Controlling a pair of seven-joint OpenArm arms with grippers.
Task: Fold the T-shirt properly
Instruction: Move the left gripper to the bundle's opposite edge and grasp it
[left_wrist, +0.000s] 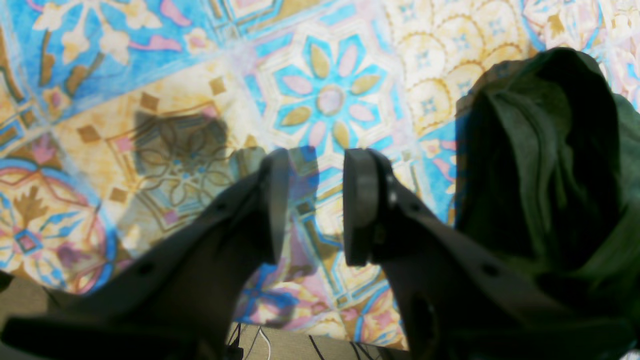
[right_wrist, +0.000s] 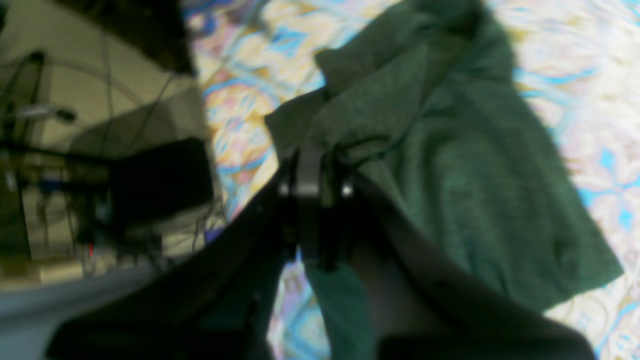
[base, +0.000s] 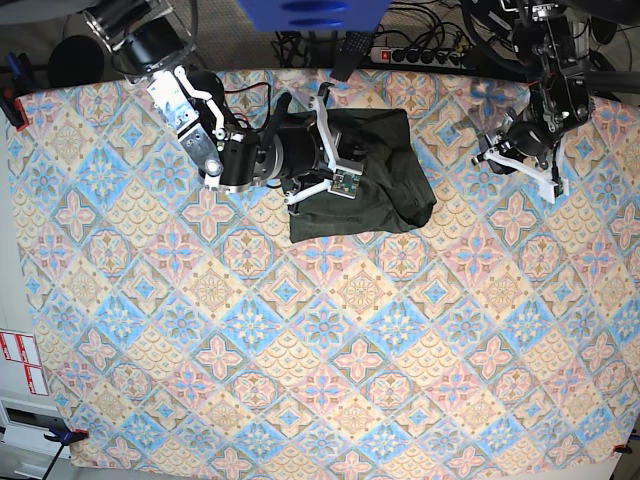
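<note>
Right fingers (right_wrist: 314, 187) pinched together on a raised fold of the T-shirt (right_wrist: 450, 190), near the garment's left edge in the base view. Left fingers (left_wrist: 316, 205) parted with a narrow gap, holding nothing, poised over the patterned cloth (left_wrist: 320, 90) covering the table, with part of the shirt just beside them. The dark olive-green T-shirt (base: 385, 185) lies bunched in a rough rectangle on the far-centre part of the table, close to the left arm (base: 545, 110).

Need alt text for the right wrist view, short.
Blurry close-up: the right tool is shut on a fold of the dark green T-shirt, which drapes to the right over the patterned tablecloth. Cables and dark equipment sit beyond the table edge at left.
</note>
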